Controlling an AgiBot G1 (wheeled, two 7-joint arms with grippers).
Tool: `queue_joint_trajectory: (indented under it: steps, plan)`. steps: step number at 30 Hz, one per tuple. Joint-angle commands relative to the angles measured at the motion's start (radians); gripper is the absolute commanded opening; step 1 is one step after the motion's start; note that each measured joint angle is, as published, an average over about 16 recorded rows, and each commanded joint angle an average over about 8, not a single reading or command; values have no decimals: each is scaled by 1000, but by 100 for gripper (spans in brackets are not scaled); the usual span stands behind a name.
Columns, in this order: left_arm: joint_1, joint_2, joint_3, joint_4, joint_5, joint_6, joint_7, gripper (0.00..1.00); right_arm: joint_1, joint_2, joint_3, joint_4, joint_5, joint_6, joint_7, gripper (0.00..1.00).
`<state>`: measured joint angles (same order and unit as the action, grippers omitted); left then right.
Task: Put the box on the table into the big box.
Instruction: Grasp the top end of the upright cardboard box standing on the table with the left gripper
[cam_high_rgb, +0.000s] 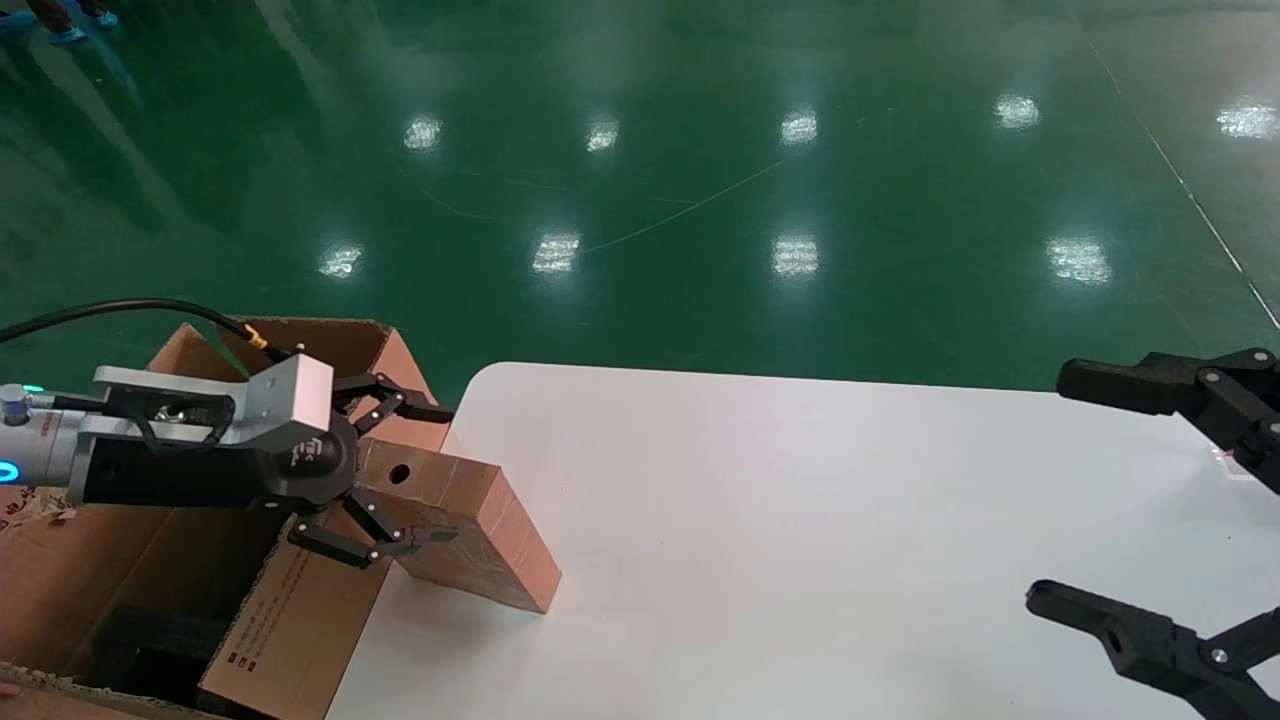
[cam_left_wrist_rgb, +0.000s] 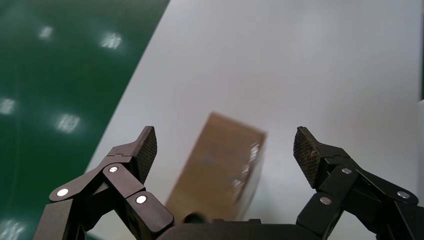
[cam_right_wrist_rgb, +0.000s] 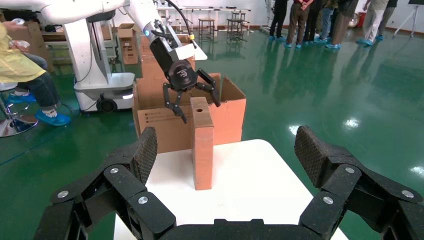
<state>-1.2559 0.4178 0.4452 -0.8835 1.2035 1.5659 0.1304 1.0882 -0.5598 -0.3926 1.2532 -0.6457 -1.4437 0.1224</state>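
The box (cam_high_rgb: 470, 530) stands on end on the white table (cam_high_rgb: 800, 520), close to the table's left edge, with its round hole in the top face. My left gripper (cam_high_rgb: 447, 475) is open just above it. Its fingers straddle the top of the box without touching it. In the left wrist view the box (cam_left_wrist_rgb: 220, 170) lies between the spread pads (cam_left_wrist_rgb: 148, 147) of the left gripper (cam_left_wrist_rgb: 225, 150). The big box (cam_high_rgb: 290, 620) stands open beside the table's left edge, under my left arm. My right gripper (cam_high_rgb: 1050, 488) hangs open over the table's right side, far from the box (cam_right_wrist_rgb: 202, 150).
Black foam (cam_high_rgb: 150, 640) lines the bottom of the big box (cam_right_wrist_rgb: 165, 125). Shiny green floor (cam_high_rgb: 700, 180) lies beyond the table's far edge. In the right wrist view a white robot base (cam_right_wrist_rgb: 95, 75), a seated person in yellow (cam_right_wrist_rgb: 22, 70) and standing people (cam_right_wrist_rgb: 320, 20) are farther off.
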Motion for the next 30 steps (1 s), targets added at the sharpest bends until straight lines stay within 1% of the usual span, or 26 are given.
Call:
queue_joint_trajectory:
  steps: [1, 14, 24, 26, 27, 28, 30]
  plan:
    - [-17, -2, 7, 23, 13, -3, 14, 100, 0, 0, 0, 0, 0, 0, 0, 100]
    - [-134, 38, 94, 145, 133, 9, 125, 100, 0, 0, 0, 0, 0, 0, 0, 100]
    - [-178, 77, 156, 232, 173, 2, 194, 100, 0, 0, 0, 0, 0, 0, 0, 100]
    - [-183, 87, 164, 248, 174, 2, 204, 100, 0, 0, 0, 0, 0, 0, 0, 85]
    - [-185, 92, 168, 256, 174, 3, 209, 97, 0, 0, 0, 0, 0, 0, 0, 75]
    - [-187, 97, 172, 263, 175, 3, 214, 90, 0, 0, 0, 0, 0, 0, 0, 63]
    - [-190, 105, 181, 274, 174, 4, 222, 70, 0, 0, 0, 0, 0, 0, 0, 39]
